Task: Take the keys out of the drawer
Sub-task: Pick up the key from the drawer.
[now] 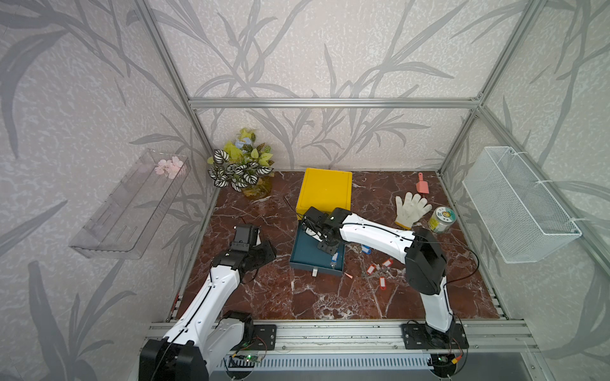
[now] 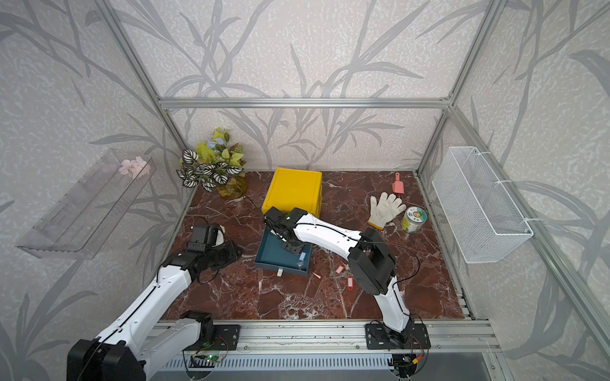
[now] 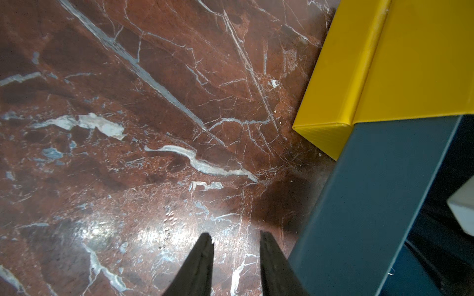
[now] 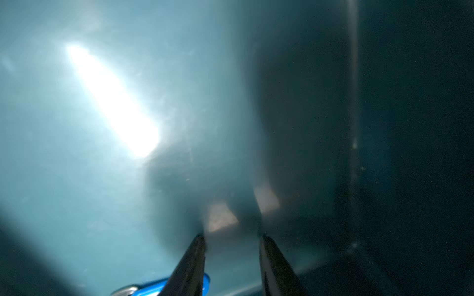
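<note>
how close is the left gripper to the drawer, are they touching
Apart. Both top views show bare marble between the left gripper and the near side wall of the drawer.

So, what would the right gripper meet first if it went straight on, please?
Probably the bare drawer floor, close ahead of the open right gripper; the blue-tagged key lies to one side, off that line.

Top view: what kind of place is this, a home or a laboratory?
Most likely a robot test cell, not a home: an aluminium frame carries wallpapered panels, and a robot arm is bolted to a rail.
</note>
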Controlling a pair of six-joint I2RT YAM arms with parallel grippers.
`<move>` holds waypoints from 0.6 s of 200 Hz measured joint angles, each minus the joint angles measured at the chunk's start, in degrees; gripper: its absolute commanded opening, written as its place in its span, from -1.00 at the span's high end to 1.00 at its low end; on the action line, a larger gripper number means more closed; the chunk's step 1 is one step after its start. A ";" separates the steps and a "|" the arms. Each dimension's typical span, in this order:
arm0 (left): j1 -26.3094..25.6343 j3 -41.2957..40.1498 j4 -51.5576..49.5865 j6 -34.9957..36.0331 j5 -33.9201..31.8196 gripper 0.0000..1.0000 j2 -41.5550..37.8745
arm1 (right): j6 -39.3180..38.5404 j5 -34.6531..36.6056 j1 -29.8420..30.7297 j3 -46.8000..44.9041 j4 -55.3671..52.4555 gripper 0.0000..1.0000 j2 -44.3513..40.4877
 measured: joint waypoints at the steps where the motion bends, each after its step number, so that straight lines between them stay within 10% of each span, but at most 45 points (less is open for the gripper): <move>1: 0.00 0.00 0.00 0.00 0.00 0.32 0.00 | -0.15 -0.28 0.00 -0.02 0.00 0.20 -0.07; 120: 0.00 0.37 0.33 0.02 0.00 0.32 0.02 | -8.02 -13.94 0.87 -4.39 -5.86 0.15 -4.07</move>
